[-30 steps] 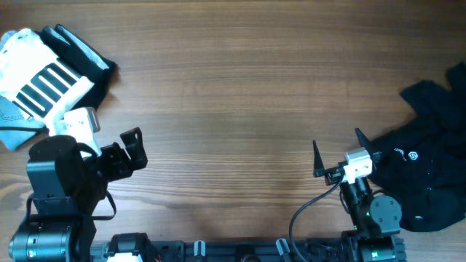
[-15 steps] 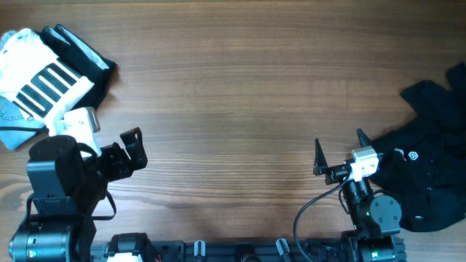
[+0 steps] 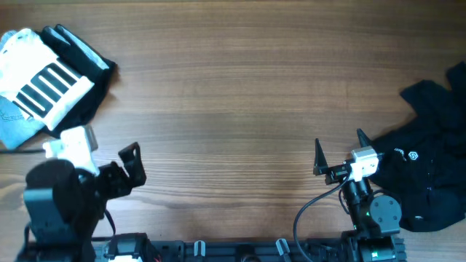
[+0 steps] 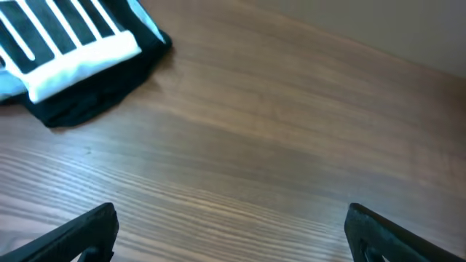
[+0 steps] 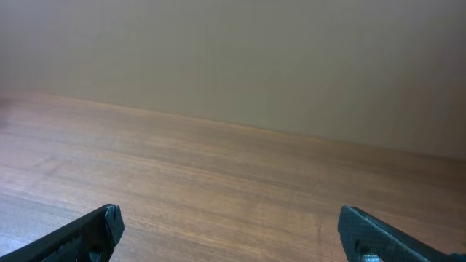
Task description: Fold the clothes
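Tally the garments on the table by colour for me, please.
White T-shirt with black bars: 1
Black: 2, the black garment in the left pile and the black garment with a logo at the right
Light blue cloth: 1
Total: 4

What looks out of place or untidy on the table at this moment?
The black garment at the right edge lies crumpled and unfolded, whereas the striped white T-shirt at the far left sits folded in a pile. The left end effector and right end effector are open, holding nothing.
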